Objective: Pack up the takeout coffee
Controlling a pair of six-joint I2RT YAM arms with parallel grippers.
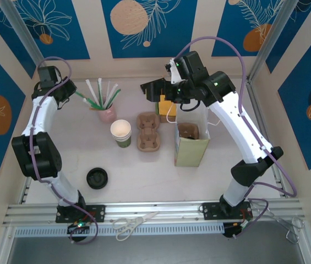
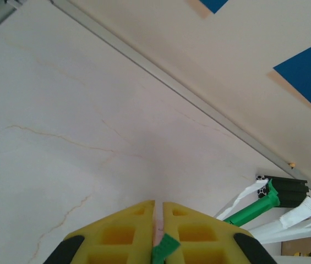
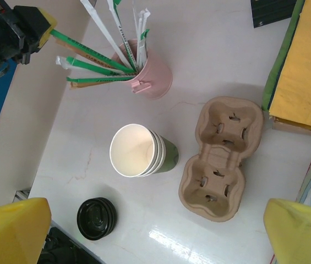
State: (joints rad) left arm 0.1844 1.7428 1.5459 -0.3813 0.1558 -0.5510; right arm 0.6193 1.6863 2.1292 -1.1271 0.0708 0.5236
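The left claw (image 1: 66, 88) is out at the far left of the counter (image 1: 161, 176). Its two yellow fingers are pinched nearly together on the end of a green-wrapped straw (image 1: 86, 99). The straw's other end sits in the pink cup (image 1: 107, 114) with the rest of the bunch, so it runs on a slant from cup to claw. To my eye, drawing it free means pulling along that line, away from the cup.

The coffee to be packed is not put together as far as I can see. The green cups (image 1: 121, 132) stand nested and upright with an open cream mouth, just left of the cardboard carrier (image 1: 148, 132). The black lid (image 1: 97, 177) lies by itself, nearer the arm bases. From the left claw the cups are off to the right and toward the near edge, past the pink cup.

The right claw (image 1: 156, 92) hangs over the far middle of the counter, jaws spread wide with nothing between them, and the cups lie to its left and nearer. I'd judge it the closer of the two, and it is the free one. The paper bag (image 1: 191, 151) stands open below the right arm, to the right of the carrier.
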